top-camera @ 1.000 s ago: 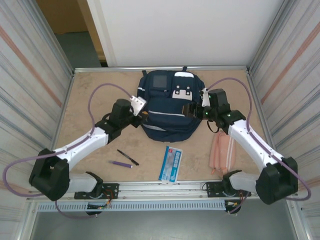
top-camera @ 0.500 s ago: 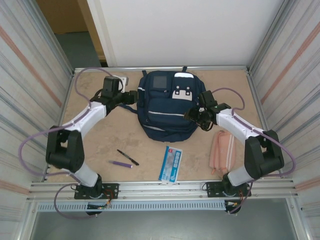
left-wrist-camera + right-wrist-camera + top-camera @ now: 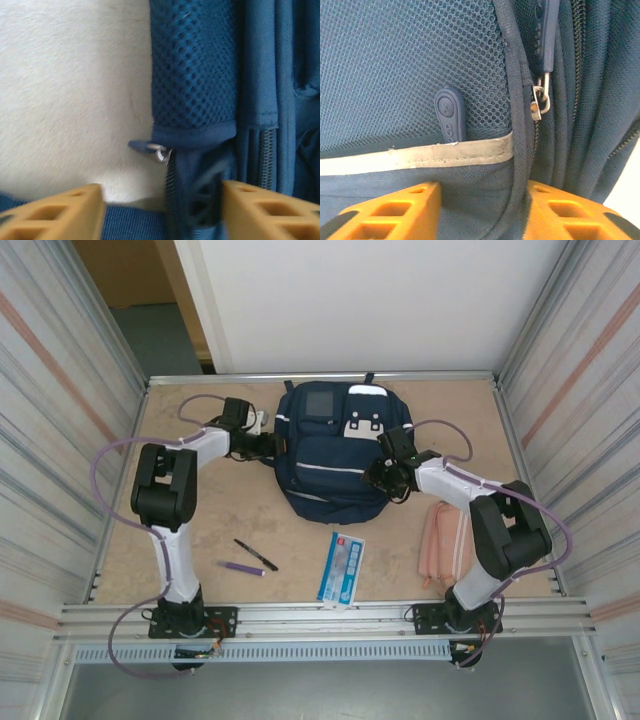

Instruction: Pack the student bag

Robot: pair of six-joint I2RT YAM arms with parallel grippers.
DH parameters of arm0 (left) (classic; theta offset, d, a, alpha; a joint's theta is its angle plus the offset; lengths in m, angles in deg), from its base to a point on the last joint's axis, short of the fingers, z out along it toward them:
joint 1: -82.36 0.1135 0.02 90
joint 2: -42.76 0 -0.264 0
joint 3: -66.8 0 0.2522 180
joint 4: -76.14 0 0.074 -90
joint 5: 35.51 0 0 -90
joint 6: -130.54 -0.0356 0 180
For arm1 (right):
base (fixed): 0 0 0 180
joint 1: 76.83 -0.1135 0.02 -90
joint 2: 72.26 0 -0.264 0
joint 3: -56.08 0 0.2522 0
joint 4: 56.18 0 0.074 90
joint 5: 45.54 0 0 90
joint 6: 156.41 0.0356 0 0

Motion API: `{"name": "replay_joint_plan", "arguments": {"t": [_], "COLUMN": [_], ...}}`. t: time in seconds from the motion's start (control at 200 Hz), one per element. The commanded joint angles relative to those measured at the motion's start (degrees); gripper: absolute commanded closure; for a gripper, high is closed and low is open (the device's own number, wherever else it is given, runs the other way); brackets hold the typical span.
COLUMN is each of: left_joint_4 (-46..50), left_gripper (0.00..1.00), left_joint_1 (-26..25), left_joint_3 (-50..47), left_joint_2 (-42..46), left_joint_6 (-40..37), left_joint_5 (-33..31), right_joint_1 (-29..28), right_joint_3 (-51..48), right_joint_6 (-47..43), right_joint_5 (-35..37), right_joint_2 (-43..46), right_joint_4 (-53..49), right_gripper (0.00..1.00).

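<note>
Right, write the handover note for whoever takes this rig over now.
Left gripper: jaws apart, straddling a zip on the student bag, on the left arm's side; no grip seen.
Right gripper: jaws apart over a seam on the bag's other side.
On the table, near side of the bag: black pen, purple pen, blue-and-white packet, pink pencil case.
Done: nothing packed.
Left: open the bag, load all four.

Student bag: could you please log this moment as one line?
left gripper: open at student bag left-side zipper | right gripper: open at right-side seam | pink case, black pen: on table
</note>
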Motion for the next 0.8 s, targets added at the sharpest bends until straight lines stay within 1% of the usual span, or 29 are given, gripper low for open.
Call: {"name": "replay_joint_plan", "arguments": {"t": [0.0, 0.015, 0.045, 0.11, 0.18, 0.291, 0.351, 0.366, 0.381, 0.446, 0.491, 0.556, 0.656, 0.702, 0.747, 0.792], "left_joint_4": [-3.21, -3.7, -4.91, -7.92, -11.33, -12.6, -13.15, -13.39, -13.56, -14.6, -15.54, -17.63, -17.23, -15.85, -15.75, -15.79], "left_gripper": [0.7, 0.73, 0.75, 0.8, 0.85, 0.86, 0.86, 0.87, 0.87, 0.87, 0.83, 0.76, 0.65, 0.61, 0.54, 0.49], "left_joint_1": [1.24, 1.25, 1.2, 0.99, 0.89, 0.73, 0.04, -0.51, -0.96, -3.96, -6.94, -11.3, -15.83, -16.87, -17.94, -18.78], "left_joint_3": [1.46, 1.14, -0.01, -4.29, -9.6, -16.81, -20.7, -21.63, -22.48, -25.47, -26.75, -27.59, -27.21, -28.34, -30.82, -32.61], "left_joint_2": [-1.74, -1.6, -0.96, 1.64, 5.44, 11.17, 14.38, 15.15, 15.84, 18.11, 18.94, 19.68, 21.44, 24.19, 28.48, 32.64], "left_joint_6": [3.96, 4.48, 5.38, 7.55, 9.61, 11.55, 12.56, 12.9, 13.16, 14.55, 15.96, 17.88, 20.11, 21.67, 22.98, 22.73], "left_joint_5": [8.04, 8.88, 10.15, 10.81, 11.39, 12.14, 11.33, 10.98, 10.44, 8.09, 6.27, 5.43, 3.75, -1.04, -7.14, -10.78], "right_joint_1": [0.17, 0.24, 0.69, 1.66, 2.92, 4.56, 5.7, 6.02, 6.25, 7.27, 7.75, 8.46, 10.43, 11.19, 12.01, 12.87], "right_joint_3": [0.41, 0.53, 0.88, 2.49, 4.67, 7.63, 10.35, 11.09, 11.9, 15.03, 16.92, 19.83, 23.43, 23.26, 22.15, 20.82], "right_joint_6": [-0.46, -0.58, -0.79, -1.85, -4.73, -8.22, -9.22, -9.48, -9.7, -10.56, -11.17, -11.85, -11.86, -12.07, -12.45, -12.56], "right_joint_5": [2.56, 2.83, 3.1, 2.68, 0.98, 0.6, -0.37, -0.72, -1.09, -2.2, -2.26, -2.24, -4.32, -4.7, -4.31, -4.22], "right_joint_2": [-3.05, -3.34, -4.03, -6.06, -8.3, -11.38, -13.75, -14.31, -14.92, -17.27, -18.75, -20.81, -22.07, -21.0, -19.33, -17.37], "right_joint_4": [4.59, 4.86, 5.45, 6.01, 6.65, 9.24, 10.15, 10.34, 10.45, 11.21, 12.22, 12.92, 11.76, 11.64, 11.49, 11.27], "right_gripper": [0.68, 0.71, 0.75, 0.81, 0.81, 0.82, 0.83, 0.86, 0.87, 0.86, 0.83, 0.75, 0.67, 0.64, 0.61, 0.57]}}
